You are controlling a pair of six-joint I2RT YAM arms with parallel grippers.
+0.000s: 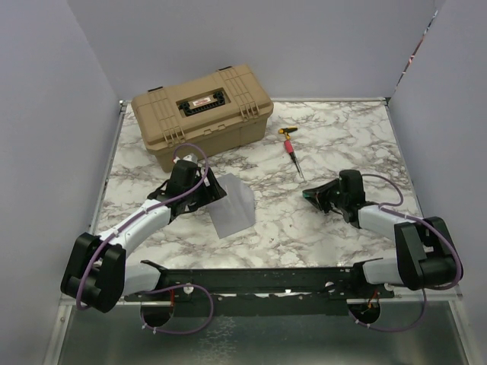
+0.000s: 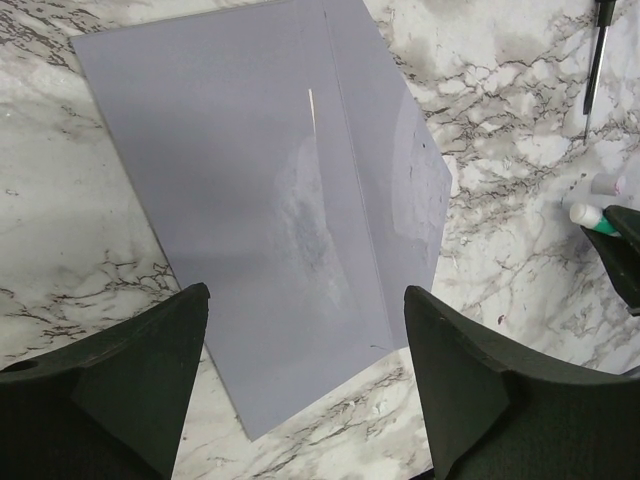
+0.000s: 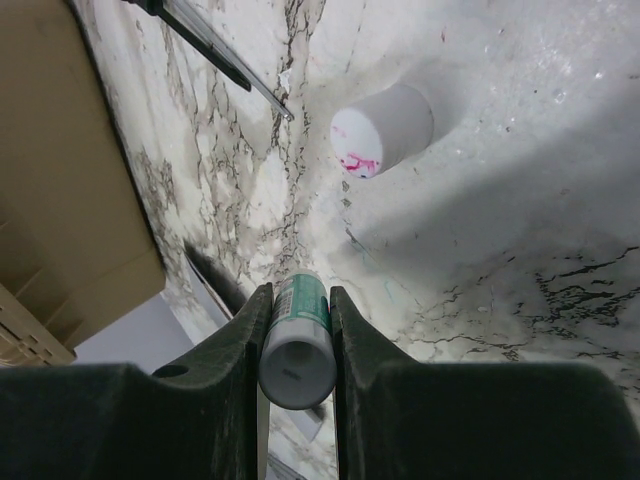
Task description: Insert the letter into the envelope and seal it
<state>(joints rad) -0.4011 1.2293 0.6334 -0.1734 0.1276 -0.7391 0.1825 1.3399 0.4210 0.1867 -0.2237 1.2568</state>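
Counted: one tan case (image 1: 202, 114) at the back of the marble table (image 1: 358, 137), one envelope (image 2: 260, 200) flat left of centre, one screwdriver (image 1: 293, 150), one glue stick (image 3: 297, 345), one loose white cap (image 3: 383, 128). Both arms reached low and forward: the left gripper (image 2: 305, 300) stood spread, empty, over the envelope's left edge, while the right gripper (image 3: 298, 295) pinched the glue stick above the marble. Plain lilac-grey walls (image 1: 228, 38) closed in three sides.
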